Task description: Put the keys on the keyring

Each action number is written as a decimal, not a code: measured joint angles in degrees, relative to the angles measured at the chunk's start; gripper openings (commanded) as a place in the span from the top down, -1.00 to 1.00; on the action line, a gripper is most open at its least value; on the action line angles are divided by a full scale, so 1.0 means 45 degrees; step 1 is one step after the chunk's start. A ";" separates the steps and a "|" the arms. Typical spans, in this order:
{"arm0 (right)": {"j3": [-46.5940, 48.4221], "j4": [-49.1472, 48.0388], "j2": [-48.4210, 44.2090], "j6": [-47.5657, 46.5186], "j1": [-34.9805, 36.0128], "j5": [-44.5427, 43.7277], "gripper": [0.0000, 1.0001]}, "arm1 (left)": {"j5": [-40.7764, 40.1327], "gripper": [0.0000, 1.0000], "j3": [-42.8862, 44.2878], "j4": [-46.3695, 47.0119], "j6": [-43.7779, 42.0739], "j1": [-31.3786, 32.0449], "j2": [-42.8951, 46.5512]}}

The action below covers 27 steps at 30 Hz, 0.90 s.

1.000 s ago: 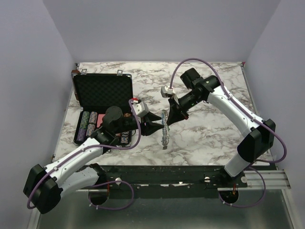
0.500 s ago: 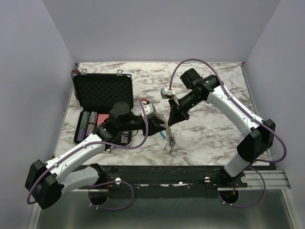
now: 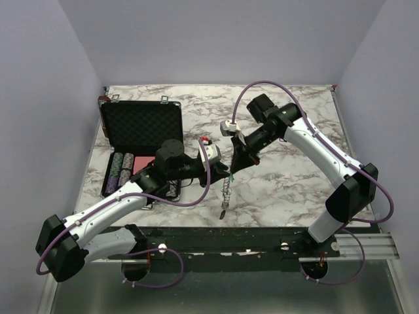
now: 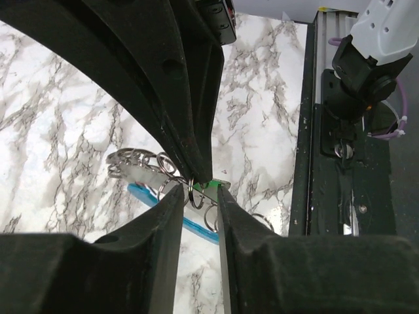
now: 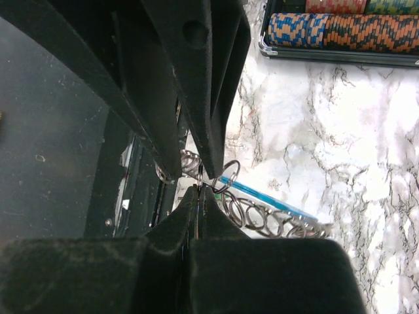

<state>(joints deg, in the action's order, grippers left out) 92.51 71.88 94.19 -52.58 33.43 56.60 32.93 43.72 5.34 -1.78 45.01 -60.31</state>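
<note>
Far left on your marble table (image 3: pixel 288 190) the black case (image 3: pixel 141 121) lies open, with rows of poker chips (image 3: pixel 121 170) in its near half. Your left arm reaches past it toward the middle of the table.

The left gripper (image 4: pixel 199 193) is next. In its wrist view the fingers stand narrow, with a slim gap between them. A small ring and a green key head (image 4: pixel 217 186) sit in that gap, the green piece against one finger. You cannot tell from these views whether the fingers actually pinch the ring or only bracket it.

The two grippers meet tip to tip, and that is where you will find the keyring (image 3: pixel 226 193). In the top view it runs as a thin chain of linked loops from the fingertips down toward the near edge of the table. In the left wrist view its loops fan out to one side and the bright blue segment (image 4: pixel 145 195) slants beneath them, partly behind the left fingers. The green head is the only key you can pick out.

Just right of that, the right gripper (image 5: pixel 198 193) points down at the same spot. Its fingers are pressed together on a thin wire of the keyring, with no gap showing. Its wrist view shows the loops and the blue segment trailing away from the pinch point over the marble. The right arm arches back to its base at the near right.
</note>
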 measured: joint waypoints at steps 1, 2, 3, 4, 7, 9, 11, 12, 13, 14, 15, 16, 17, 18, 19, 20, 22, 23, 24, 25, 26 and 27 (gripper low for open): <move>0.0000 0.0000 0.0000 0.0000 0.0000 0.0000 0.99 | -0.0034 0.36 0.0010 -0.0083 -0.0063 0.0005 -0.0010; 0.0000 0.0000 0.0000 0.0000 0.0005 0.0000 0.99 | -0.0053 0.36 0.0034 -0.0180 -0.0102 0.0015 -0.0029; 0.0000 0.0000 0.0000 0.0000 0.0005 0.0000 0.99 | -0.0078 0.36 0.0083 -0.0262 -0.0136 0.0029 -0.0063; 0.0000 0.0000 0.0000 0.0005 0.0005 0.0000 0.99 | -0.0087 0.36 0.0146 -0.0330 -0.0165 0.0029 -0.0121; 0.0000 0.0000 0.0000 0.0000 0.0005 0.0000 0.99 | -0.0141 0.39 0.0214 -0.0364 -0.0228 0.0068 -0.0185; 0.0000 0.0000 0.0000 0.0005 0.0024 0.0005 0.99 | -0.0170 0.45 0.0238 -0.0389 -0.0277 0.0112 -0.0199; 0.0000 -0.0005 0.0000 0.0005 0.0078 0.0005 0.99 | -0.0175 0.51 0.0369 -0.0452 -0.0335 0.0131 -0.0267; 0.0000 0.0000 0.0000 0.0005 0.0112 -0.0005 0.99 | -0.0180 0.54 0.0457 -0.0505 -0.0369 0.0141 -0.0321; 0.0000 0.0000 0.0000 0.0005 0.0117 -0.0015 0.99 | -0.0185 0.58 0.0534 -0.0617 -0.0384 0.0155 -0.0350; 0.0000 -0.0005 0.0000 0.0005 0.0112 -0.0029 0.99 | -0.0185 0.66 0.0588 -0.0699 -0.0413 0.0165 -0.0379; 0.0000 0.0000 0.0000 0.0005 0.0112 -0.0049 0.99 | -0.0185 0.73 0.0617 -0.0753 -0.0432 0.0175 -0.0393; 0.0000 0.0005 0.0005 0.0005 0.0117 -0.0092 0.99 | -0.0189 0.74 0.0646 -0.0845 -0.0461 0.0189 -0.0418; 0.0000 0.0015 0.0005 0.0005 0.0117 -0.0112 0.99 | -0.0248 0.75 0.0695 -0.0933 -0.0495 0.0189 -0.0432; 0.0000 0.0039 0.0005 0.0005 0.0117 -0.0107 0.99 | -0.0257 0.75 0.0729 -0.0976 -0.0529 0.0194 -0.0442; 0.0000 0.0049 0.0005 0.0005 0.0117 -0.0112 0.99 | -0.0287 0.75 0.0777 -0.1059 -0.0583 0.0194 -0.0461; 0.0000 0.0053 0.0005 0.0005 0.0117 -0.0107 0.99 | -0.0291 0.75 0.0782 -0.1064 -0.0602 0.0194 -0.0466; 0.0000 0.0053 0.0010 0.0005 0.0131 -0.0112 0.99 | -0.0321 0.71 0.0782 -0.1073 -0.0656 0.0194 -0.0481; 0.0000 0.0053 0.0010 0.0005 0.0131 -0.0112 0.99 | -0.0325 0.69 0.0782 -0.1088 -0.0675 0.0194 -0.0486; 0.0000 0.0053 0.0010 0.0010 0.0136 -0.0117 0.99 | -0.0325 0.68 0.0787 -0.1103 -0.0704 0.0194 -0.0486; 0.0000 0.0053 0.0010 0.0010 0.0136 -0.0117 0.99 | -0.0325 0.67 0.0806 -0.1141 -0.0729 0.0194 -0.0486; 0.0000 0.0049 0.0010 0.0010 0.0141 -0.0117 0.99 | -0.0330 0.67 0.0821 -0.1180 -0.0748 0.0194 -0.0491; 0.0000 0.0049 0.0010 0.0015 0.0141 -0.0117 0.99 | -0.0330 0.67 0.0835 -0.1209 -0.0758 0.0194 -0.0495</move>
<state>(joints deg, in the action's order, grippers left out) 92.51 72.10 94.24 -52.51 34.06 56.07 31.44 47.48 -0.10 -5.19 45.89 -62.54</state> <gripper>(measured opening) 0.009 0.157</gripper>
